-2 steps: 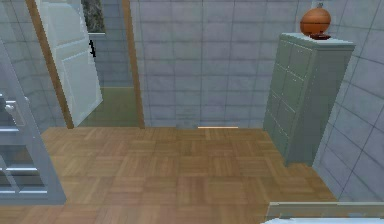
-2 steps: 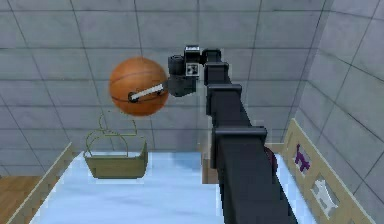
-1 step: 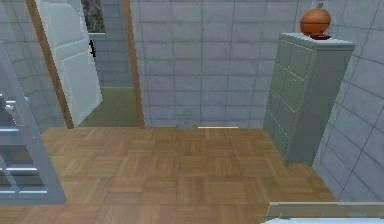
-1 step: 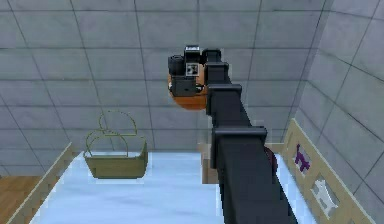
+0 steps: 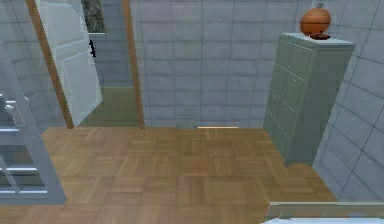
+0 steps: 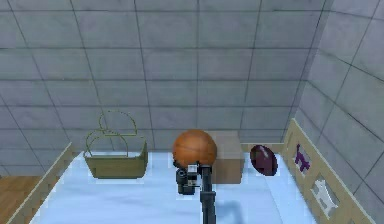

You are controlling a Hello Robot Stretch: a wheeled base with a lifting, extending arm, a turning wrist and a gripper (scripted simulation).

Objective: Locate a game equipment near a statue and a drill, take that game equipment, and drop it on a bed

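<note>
1. Start at the gripper [image 6: 187,178], at the far end of the arm [image 6: 207,208] in the arm side view. The pictures do not tell you how its fingers stand, so read that from your controls and not by eye.
2. At the gripper's 12 o'clock is the orange ball [image 6: 195,150], which is probably the game equipment you want. I cannot tell whether it hangs from the fingers or rests on the pale surface [image 6: 100,195] under it, so I cannot say whether anything is held.
3. I judge that wooden-rimmed surface to be the bed. If you are carrying the ball, let it go low and near this spot. A round ball will roll, and the rim should stop it.
4. If you are taking it instead, meet it level at its widest part. Then lift straight up before you draw the arm back.
5. Mind the neighbours:
   - The tan box [image 6: 230,158] is at 2 o'clock, just beside the ball and perhaps touching it.
   - The basket [image 6: 115,157] stands apart at 10 o'clock.
   - A dark oval ball [image 6: 264,160] lies toward 3 o'clock.
   - A purple thing [image 6: 300,157] lies farther along that line.
   - A white thing [image 6: 322,192] lies just past 3 o'clock, near the rim.
6. In the forward view, at the picture's 2 o'clock, a second orange ball [image 5: 316,22] sits on top of a tall cabinet [image 5: 305,95]. Do not confuse the two.
</note>
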